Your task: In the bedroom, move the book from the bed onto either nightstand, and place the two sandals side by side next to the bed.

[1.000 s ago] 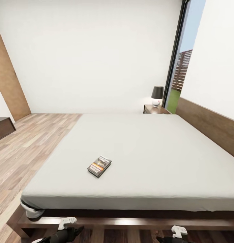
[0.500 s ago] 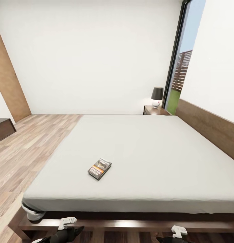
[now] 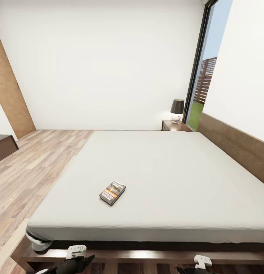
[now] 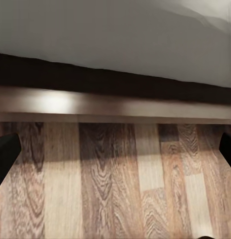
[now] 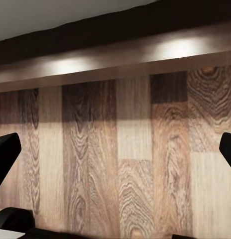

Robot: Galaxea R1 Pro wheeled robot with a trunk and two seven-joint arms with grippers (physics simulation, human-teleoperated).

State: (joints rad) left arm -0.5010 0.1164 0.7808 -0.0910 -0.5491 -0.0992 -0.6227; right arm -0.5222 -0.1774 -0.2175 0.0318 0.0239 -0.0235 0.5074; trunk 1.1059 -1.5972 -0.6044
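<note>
The book (image 3: 112, 192) lies flat on the light-grey mattress of the bed (image 3: 166, 167), near its front edge and left of centre. A dark nightstand (image 3: 174, 125) stands at the bed's far right corner, beside the headboard (image 3: 238, 146). My left gripper (image 4: 115, 149) hangs low over the plank floor just in front of the bed frame, its fingers (image 4: 5, 157) spread wide with nothing between them. In the same way my right gripper (image 5: 115, 152) is open over the floor by the frame. In the head view both grippers sit at the lower edge, left gripper (image 3: 76, 252) and right gripper (image 3: 202, 261). The sandals are out of view.
A lamp (image 3: 177, 109) with a dark shade stands on the nightstand. A tall black-framed window (image 3: 202, 76) is behind it. Wood floor (image 3: 29, 171) runs along the bed's left side, with a low dark cabinet (image 3: 2, 146) and a wooden door panel (image 3: 10, 95) at the far left.
The whole head view has drifted slightly, so the bed and book sit a little lower in it: the camera moved. The book has not shifted on the mattress, and both grippers stay open.
</note>
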